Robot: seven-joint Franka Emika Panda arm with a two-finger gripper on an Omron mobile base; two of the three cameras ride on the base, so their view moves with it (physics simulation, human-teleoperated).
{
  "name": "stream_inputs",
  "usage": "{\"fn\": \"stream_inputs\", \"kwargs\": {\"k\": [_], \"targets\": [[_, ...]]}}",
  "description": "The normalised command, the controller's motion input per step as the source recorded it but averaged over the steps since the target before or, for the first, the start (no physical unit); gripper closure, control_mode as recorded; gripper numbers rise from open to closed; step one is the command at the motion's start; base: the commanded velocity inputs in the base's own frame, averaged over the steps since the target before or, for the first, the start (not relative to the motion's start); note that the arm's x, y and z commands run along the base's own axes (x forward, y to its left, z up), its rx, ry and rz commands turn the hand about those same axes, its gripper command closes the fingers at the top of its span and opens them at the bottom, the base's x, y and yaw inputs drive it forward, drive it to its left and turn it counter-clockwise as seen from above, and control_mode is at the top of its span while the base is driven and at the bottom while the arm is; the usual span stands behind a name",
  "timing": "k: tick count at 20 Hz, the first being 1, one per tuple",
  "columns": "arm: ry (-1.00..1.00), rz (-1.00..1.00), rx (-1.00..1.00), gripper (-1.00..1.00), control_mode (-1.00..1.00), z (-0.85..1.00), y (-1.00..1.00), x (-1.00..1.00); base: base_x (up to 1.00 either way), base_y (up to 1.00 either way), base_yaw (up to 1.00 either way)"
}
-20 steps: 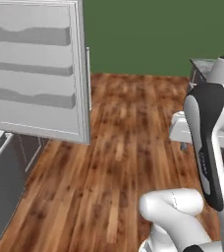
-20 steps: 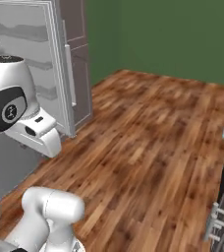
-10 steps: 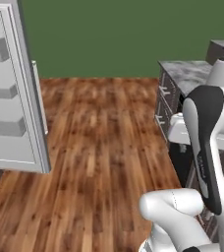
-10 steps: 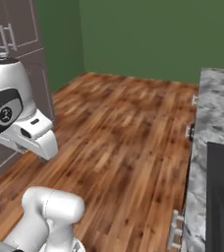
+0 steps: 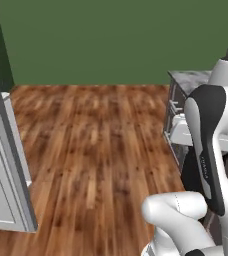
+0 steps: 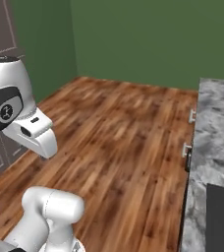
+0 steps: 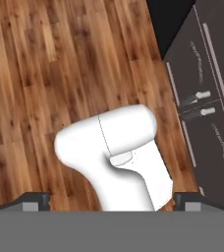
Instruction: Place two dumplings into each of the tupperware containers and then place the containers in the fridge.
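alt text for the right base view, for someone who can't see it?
A wood plank floor stretches ahead to a green wall. A grey marbled counter with drawer handles runs down the right side. The white robot arm rises at lower left.

home kitchen for sure, wood plank floor [image 5: 96, 150], green wall [image 6: 148, 39], marble-look table [image 6: 217, 138], dark drawers with handles [image 7: 202, 98], open fridge door [image 5: 6, 165]
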Motion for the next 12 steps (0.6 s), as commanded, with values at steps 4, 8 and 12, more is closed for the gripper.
{"fn": "stream_inputs", "kwargs": {"k": [4, 8, 12], "targets": [[0.0, 0.0, 0.0, -1.0, 1.0, 0.0, 0.0, 0.0, 1.0, 0.0, -0.02], [0.0, 0.0, 0.0, -1.0, 1.0, 0.0, 0.0, 0.0, 1.0, 0.0, -0.03], [0.0, 0.0, 0.0, -1.0, 1.0, 0.0, 0.0, 0.0, 1.0, 0.01, -0.03]]}}
